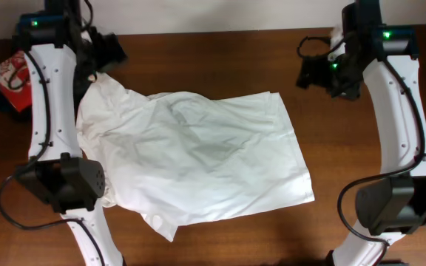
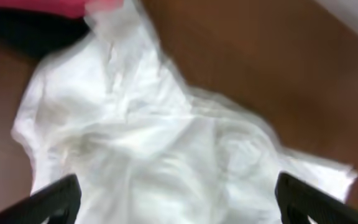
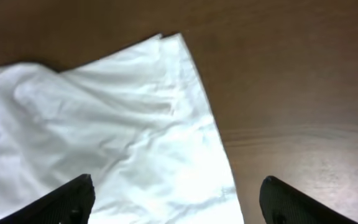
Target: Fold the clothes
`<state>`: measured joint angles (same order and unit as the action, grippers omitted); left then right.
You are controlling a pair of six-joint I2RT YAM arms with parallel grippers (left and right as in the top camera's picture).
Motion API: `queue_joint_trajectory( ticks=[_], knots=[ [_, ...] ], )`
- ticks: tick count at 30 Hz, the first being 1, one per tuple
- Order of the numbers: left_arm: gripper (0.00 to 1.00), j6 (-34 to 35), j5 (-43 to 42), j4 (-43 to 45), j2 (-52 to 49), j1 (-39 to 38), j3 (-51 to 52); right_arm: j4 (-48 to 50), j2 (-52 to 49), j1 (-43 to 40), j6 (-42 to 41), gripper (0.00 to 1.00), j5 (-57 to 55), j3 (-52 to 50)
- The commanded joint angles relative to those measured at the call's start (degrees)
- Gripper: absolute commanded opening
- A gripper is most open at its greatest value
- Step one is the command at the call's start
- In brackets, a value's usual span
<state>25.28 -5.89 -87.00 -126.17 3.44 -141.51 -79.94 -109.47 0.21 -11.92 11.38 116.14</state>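
Red item [image 1: 9, 72]: at the far left edge of the table [image 1: 272, 236], with a dark cloth [image 1: 2, 100] under it. Both lie apart from the work.

Left gripper [image 1: 109, 50]: hovers at the back left, high above the bunched corner of the T-shirt. In its wrist view the jaws stand wide, holding nothing, with white cloth below them.

T-shirt [image 1: 198, 155]: lies loose and wrinkled on the table between the two arms, roughly spread out. It has a raised bunch toward the back left and a flap sticking out at the front left. No tidy fold shows yet.

Right gripper [image 1: 313, 70]: at the back right, beside the shirt's straight corner but not touching it. Its jaws are wide too and empty.

Risk, left side: a pinch into that bunch could catch several layers at once, and the fold would drag crooked.

Risk, right side: the corner lies flat on the wood, so the fingers may skid over it or take only the top layer.

Risk, wrinkles: folding over them would set in lumps.

Hard to see: the left wrist view is blurred. The left arm [image 1: 50, 111] covers the shirt's left edge. No print or lettering shows, so I cannot tell which face is up.
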Motion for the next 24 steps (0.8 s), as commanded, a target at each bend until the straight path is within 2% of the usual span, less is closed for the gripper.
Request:
queue_joint_trajectory(
  ticks=[1,3,9,12,13,16,20,24],
  knots=[
    [0.99,-2.3,-0.3,-9.7,2.8,-0.1,-0.9,-0.4,0.3,2.5,3.7,0.62,3.2,-1.9],
    [0.99,-5.2,-0.5,-9.7,2.8,-0.1,-0.1,-0.2,-1.6,4.2,3.3,0.60,3.3,-4.0],
    [0.99,-5.2,1.7,-9.7,2.8,0.0,2.9,4.8,-9.3,8.7,3.4,0.57,3.0,-6.2],
    [0.99,-5.2,6.2,-9.7,2.8,0.0,4.8,7.3,-13.7,9.2,8.1,0.63,1.6,-6.2],
    [0.99,-5.2,6.3,-9.7,2.8,0.0,5.7,7.6,-15.5,9.3,9.6,0.63,-2.1,-6.2],
    [0.99,-5.2,6.4,-9.0,2.8,0.0,8.3,7.6,-20.2,9.3,16.1,0.59,-7.9,-6.2],
    [0.99,-5.2,6.3,-6.7,2.8,0.0,11.0,8.7,-22.3,10.2,18.2,0.53,-11.6,-6.3],
    [0.99,-5.2,6.3,-6.2,2.8,0.0,12.1,9.5,-22.6,11.8,20.3,0.53,-12.1,-6.3]
  ],
)
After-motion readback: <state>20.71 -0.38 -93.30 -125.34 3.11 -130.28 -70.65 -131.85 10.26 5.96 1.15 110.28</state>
